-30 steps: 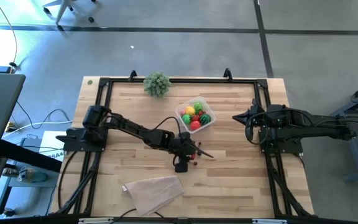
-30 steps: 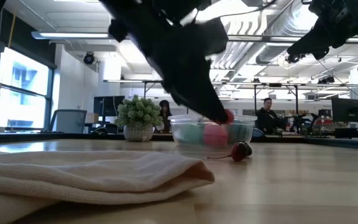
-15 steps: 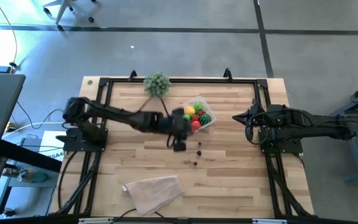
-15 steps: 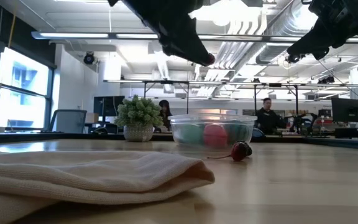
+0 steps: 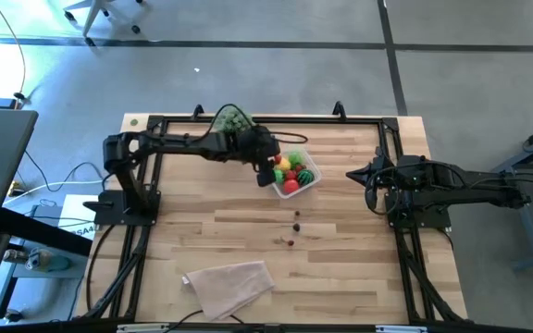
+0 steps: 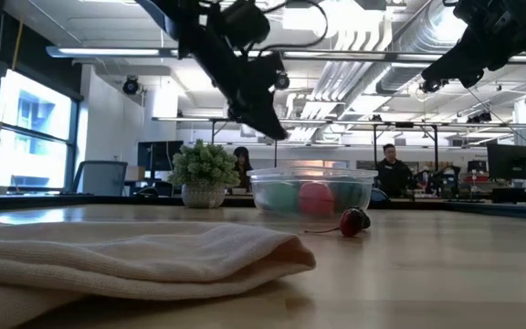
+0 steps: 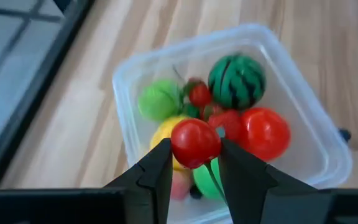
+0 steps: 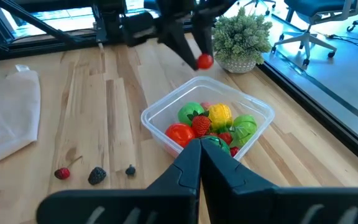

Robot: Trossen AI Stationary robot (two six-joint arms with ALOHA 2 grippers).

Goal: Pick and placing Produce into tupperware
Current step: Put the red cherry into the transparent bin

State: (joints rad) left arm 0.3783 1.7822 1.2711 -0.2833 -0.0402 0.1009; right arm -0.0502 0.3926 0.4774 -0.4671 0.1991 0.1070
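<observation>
The left pincer [image 7: 194, 163] grips a red ball [image 7: 195, 142] above the full tub [image 7: 141, 68]; released here, it may bounce out. The right pincer [image 8: 199, 147] waits closed.

Overhead looks down; low looks level; wrists close; all share tupperware [image 5: 291, 172].

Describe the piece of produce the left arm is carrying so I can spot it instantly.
Find the clear tupperware near the table's far edge. Just above it, the left end effector pinches a small red ball. It is the only produce held in the air, not lying in the box or on the wood.
</observation>
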